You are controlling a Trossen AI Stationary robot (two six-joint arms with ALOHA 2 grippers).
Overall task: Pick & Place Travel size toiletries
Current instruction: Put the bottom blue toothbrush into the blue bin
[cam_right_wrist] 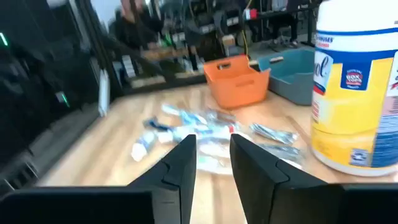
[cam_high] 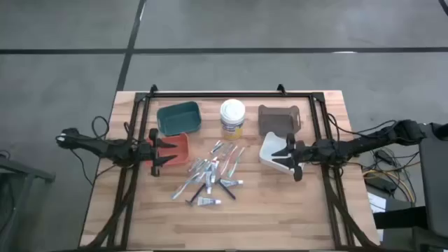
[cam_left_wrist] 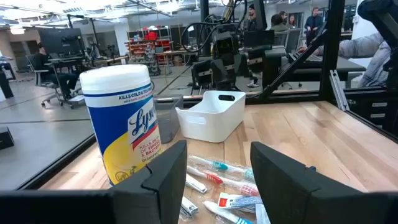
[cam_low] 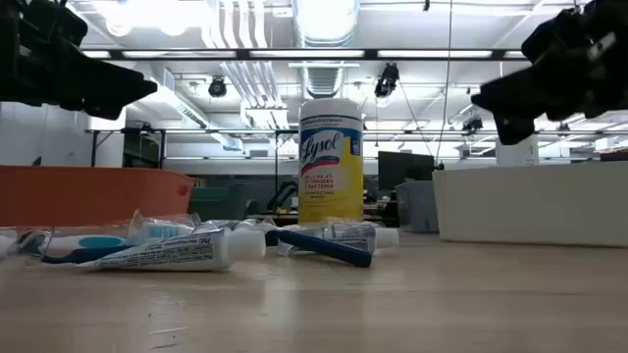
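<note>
Room: grey floor around a wooden desk (cam_high: 280, 210) in the high view; the low view looks across to an open workshop with ceiling lights, and the left wrist view shows people seated and standing well behind the desk.
Left arm: reaches in from the desk's left side, its left end effector (cam_high: 162, 151) hovering over the orange bin (cam_high: 180, 147).
Left end effector state: fingers spread apart with clear space between them, nothing held; the left wrist view shows the gap (cam_left_wrist: 217, 180) open over the toiletries.
Teal bin: (cam_high: 179, 117) at the back left, just behind the orange bin.
Travel size toiletries: (cam_high: 212, 173) scattered loose on the desk's middle, between the two arms and in front of the tub; small white tubes, thin toothbrushes and dark-handled razors lie flat, some touching or overlapping.
Nearest items: in the low view a white tube (cam_low: 172, 255) and a dark blue handle (cam_low: 324, 247) lie in front.
Tub: white wipes tub (cam_high: 232, 117) with a yellow label stands upright at the back centre.
Brown bin: (cam_high: 278, 117) at the back right.
White bin: (cam_high: 274, 150) just in front of the brown bin.
Right arm: reaches in from the right, its right end effector (cam_high: 288, 155) above the white bin.
Right end effector state: fingers parted by a narrow gap, empty, as the right wrist view (cam_right_wrist: 213, 165) shows.
</note>
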